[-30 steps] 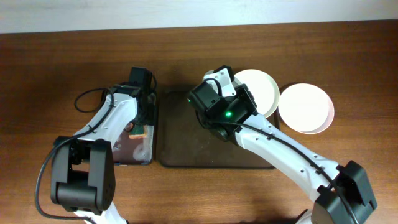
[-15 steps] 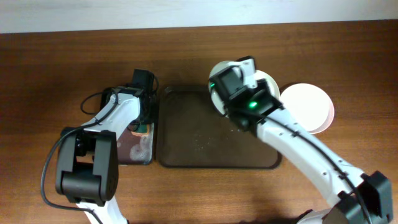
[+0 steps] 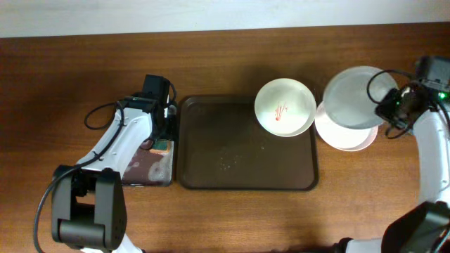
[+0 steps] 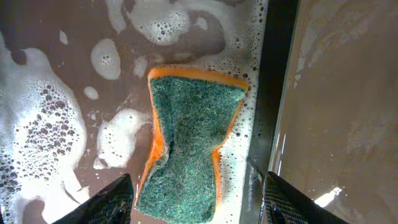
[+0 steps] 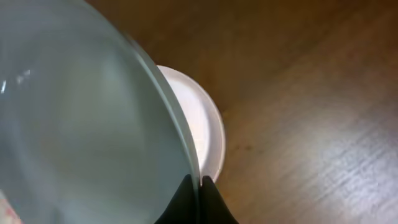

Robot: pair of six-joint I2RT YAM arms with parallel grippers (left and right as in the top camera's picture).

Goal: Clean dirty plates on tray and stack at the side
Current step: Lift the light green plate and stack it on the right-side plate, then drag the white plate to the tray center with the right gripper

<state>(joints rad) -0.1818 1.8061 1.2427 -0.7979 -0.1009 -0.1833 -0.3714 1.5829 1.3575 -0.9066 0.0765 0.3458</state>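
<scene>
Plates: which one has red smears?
The plate on the tray: red streaks at its centre. The held plate in the right gripper and the table plate below it show none.

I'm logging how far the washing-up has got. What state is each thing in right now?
Smeared plate: red marks, resting on the tray's corner.
Held plate: lifted, pinched at its rim, above the side plate.
Side plate: flat on the table beside the tray.
Brown tray: carries one plate.
Sponge: green side up, in suds, ungripped.
Left tool: open over the sponge.
Right tool: shut on the held plate.
</scene>
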